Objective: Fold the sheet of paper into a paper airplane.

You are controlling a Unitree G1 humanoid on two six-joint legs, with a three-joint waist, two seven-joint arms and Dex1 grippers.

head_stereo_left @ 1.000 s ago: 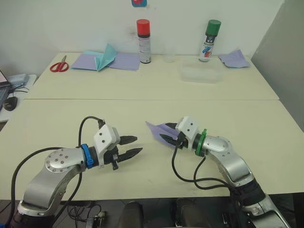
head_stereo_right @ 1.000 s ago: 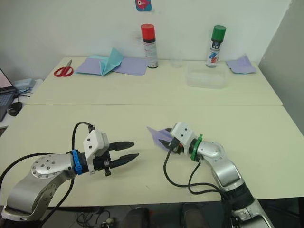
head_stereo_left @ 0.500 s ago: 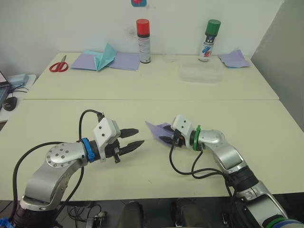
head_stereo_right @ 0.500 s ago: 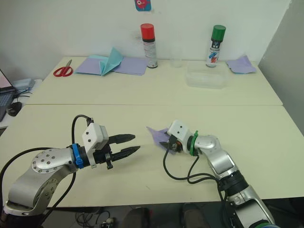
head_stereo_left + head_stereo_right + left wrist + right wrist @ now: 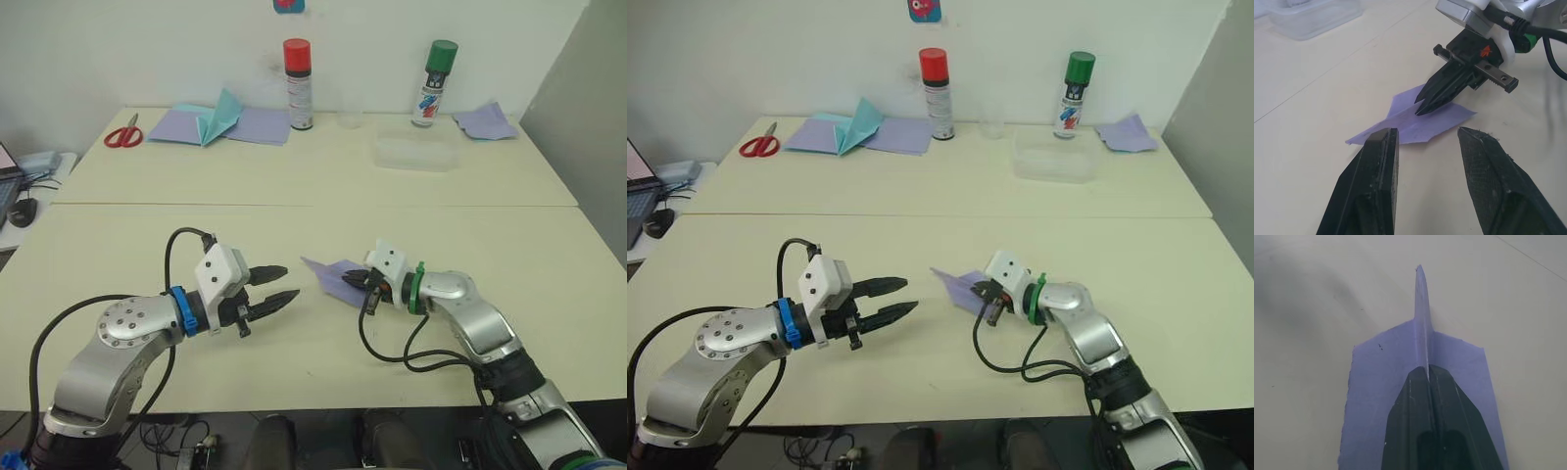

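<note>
A: What stands around the work?
B: Along the far table at twelve o'clock: red-handled scissors (image 5: 122, 134), a teal paper plane on lavender sheets (image 5: 217, 117), a red-capped spray can (image 5: 297, 84), a green-capped spray can (image 5: 432, 83), a clear plastic tub (image 5: 414, 154), and a rumpled lavender scrap (image 5: 484, 120). All well apart from the arms.
A: Room to move?
B: The pale near table (image 5: 118, 245) is bare around both arms; its front edge lies at six o'clock.
A: And the folded lavender paper airplane (image 5: 331, 277)?
B: Mid-table, wings flat on the surface, raised centre fold pinched by the right gripper (image 5: 1422, 106), fingers clenched on it. Long axis runs three to nine, nose toward nine.
A: Left gripper (image 5: 277, 289)?
B: Fingers spread, grasping nothing, just beside the nose.
</note>
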